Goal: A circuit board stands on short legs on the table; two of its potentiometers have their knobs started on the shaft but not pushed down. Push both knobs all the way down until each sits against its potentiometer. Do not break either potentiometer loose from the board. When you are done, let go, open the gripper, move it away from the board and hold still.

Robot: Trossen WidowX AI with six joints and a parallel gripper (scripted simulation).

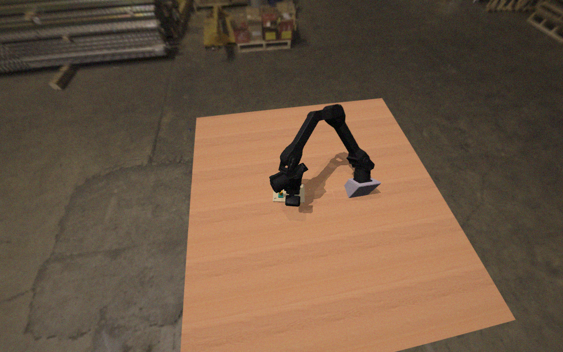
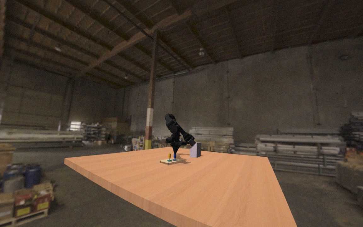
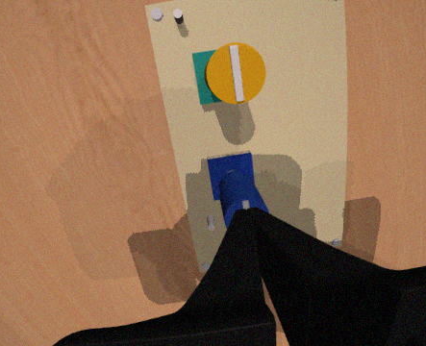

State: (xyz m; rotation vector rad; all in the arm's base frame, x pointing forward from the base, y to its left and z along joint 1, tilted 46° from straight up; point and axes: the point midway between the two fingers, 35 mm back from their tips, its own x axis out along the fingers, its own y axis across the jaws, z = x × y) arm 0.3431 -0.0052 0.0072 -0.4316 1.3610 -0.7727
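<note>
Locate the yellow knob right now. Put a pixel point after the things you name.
In the wrist view, the yellow knob (image 2: 169, 155) (image 3: 251, 74) is near the top, partly over the teal potentiometer (image 2: 169, 160) (image 3: 201, 79), above the blue knob (image 2: 175, 155) (image 3: 238, 189) in the picture.
</note>
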